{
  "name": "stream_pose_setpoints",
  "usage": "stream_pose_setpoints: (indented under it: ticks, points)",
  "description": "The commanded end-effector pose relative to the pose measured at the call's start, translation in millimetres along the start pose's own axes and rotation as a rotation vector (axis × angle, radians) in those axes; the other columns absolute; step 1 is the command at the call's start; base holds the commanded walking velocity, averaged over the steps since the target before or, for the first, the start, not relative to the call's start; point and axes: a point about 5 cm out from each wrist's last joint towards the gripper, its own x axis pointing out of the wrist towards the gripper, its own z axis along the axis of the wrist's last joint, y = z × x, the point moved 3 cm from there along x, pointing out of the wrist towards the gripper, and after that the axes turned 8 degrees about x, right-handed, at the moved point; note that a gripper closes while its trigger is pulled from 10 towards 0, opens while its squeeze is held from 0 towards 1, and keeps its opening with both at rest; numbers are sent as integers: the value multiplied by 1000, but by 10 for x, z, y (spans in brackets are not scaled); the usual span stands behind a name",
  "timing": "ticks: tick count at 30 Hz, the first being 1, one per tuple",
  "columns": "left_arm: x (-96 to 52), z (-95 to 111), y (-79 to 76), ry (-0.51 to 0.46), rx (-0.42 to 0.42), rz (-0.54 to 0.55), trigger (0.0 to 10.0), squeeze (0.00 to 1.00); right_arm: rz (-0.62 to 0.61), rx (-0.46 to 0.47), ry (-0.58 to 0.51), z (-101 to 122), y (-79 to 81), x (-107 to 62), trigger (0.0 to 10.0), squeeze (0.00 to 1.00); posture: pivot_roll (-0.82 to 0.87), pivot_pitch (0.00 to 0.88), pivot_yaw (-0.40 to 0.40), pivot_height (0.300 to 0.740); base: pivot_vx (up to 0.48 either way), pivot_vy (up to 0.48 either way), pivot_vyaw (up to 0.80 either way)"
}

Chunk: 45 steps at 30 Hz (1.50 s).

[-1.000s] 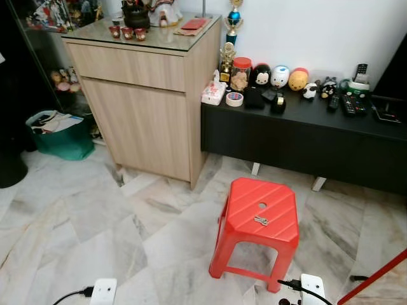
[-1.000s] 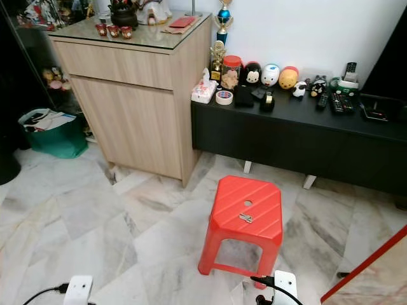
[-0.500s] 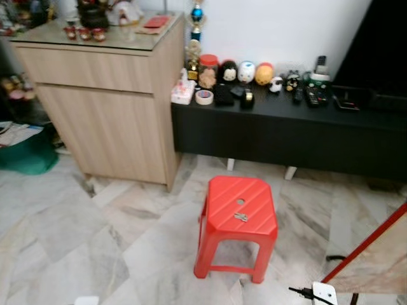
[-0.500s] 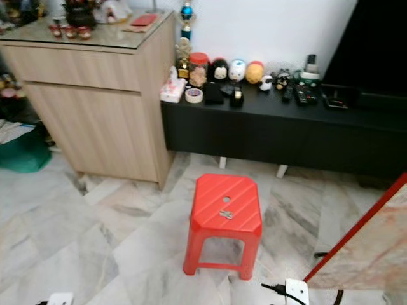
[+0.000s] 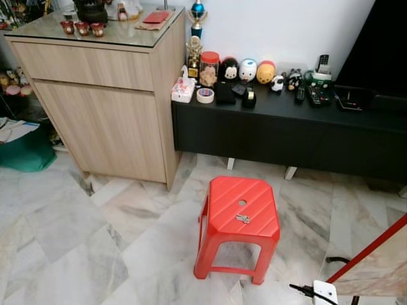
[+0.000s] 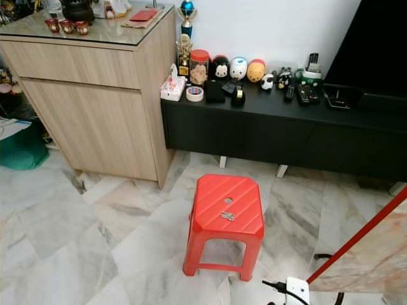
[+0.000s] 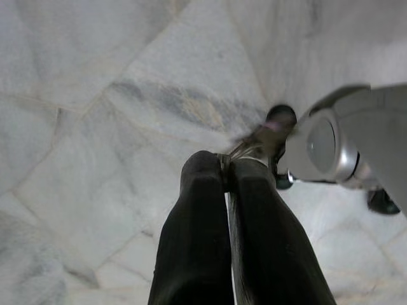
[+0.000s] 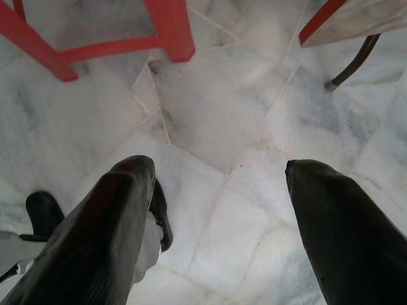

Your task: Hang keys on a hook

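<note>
Keys: a small metal bunch of keys (image 5: 243,219), pale and flat, lying on the top of the red stool just below its round hole, low centre of the left eye frame.
Stool: red plastic stool (image 5: 240,206), square top with rounded corners and diagonal ribs, four splayed legs joined by rails, standing on the floor.
Floor: polished marble floor (image 5: 76,235) in large tiles, white with grey and brown veins, glossy.
Cabinet: light wood-grain cabinet (image 5: 102,114), boxy, with a glass sheet on top; small red cups (image 5: 81,28) and a flat red packet (image 5: 156,17) sit on the glass, upper left of the frame.
Worktop: long low black worktop (image 5: 286,130), matte, against the white wall; along it stand a red-lidded jar (image 5: 208,68), a roll of tape (image 5: 205,95), round toy figures (image 5: 248,70) and remote controls (image 5: 315,95).
Bag: green bag (image 5: 25,149) on the floor at the left edge, beside the cabinet.
Left pincer: left pincer (image 7: 227,184) hangs over the marble, its two smooth black fingers pressed together, clenched on a small metal object.
Right pincer: right pincer (image 8: 219,175) hangs released, rounded black fingers spread wide, above the tiles near the stool's red legs.
</note>
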Motion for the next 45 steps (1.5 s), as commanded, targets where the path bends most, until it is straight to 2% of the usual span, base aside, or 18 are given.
stream_pose_setpoints:
  ticks: [1,8,10,14,16,21,27,34,37,45]
  points:
    - [0,-33,-40,19,14,-2,10000,0,-8,7,-9,35,-41,-4,10000,0,107,0,-66,740,0,0,-775]
    - [16,48,27,7,-4,20,10000,0,24,2,18,-34,-11,-4,10000,0,101,0,-69,740,0,-72,-444]
    - [21,89,74,0,-8,28,10000,0,18,40,14,-41,-5,-3,10000,0,94,0,-50,740,0,-281,0]
    - [27,139,101,-13,4,25,10000,0,13,56,14,-82,24,-1,10000,0,95,0,-42,740,0,-306,0]
    - [32,169,101,-22,16,22,10000,0,12,49,18,-117,41,-1,10000,0,101,0,-43,740,0,-309,0]
    - [38,194,77,-30,20,19,10000,0,10,110,22,-126,39,-1,10000,0,119,0,-54,740,0,-310,-509]
    - [42,201,32,-34,25,9,10000,0,13,94,19,-119,20,-3,10000,0,101,0,-45,740,0,-309,-738]
    - [35,180,53,-33,34,4,10000,0,20,88,18,-144,-7,-9,10000,0,88,0,-37,740,0,-308,-724]
    - [19,160,128,-36,29,9,10000,0,16,90,20,-145,1,-7,10000,0,90,0,-40,740,0,-309,0]
    - [6,136,180,-33,27,11,10000,0,42,69,10,-102,55,-2,10000,0,88,0,-38,740,0,-307,0]
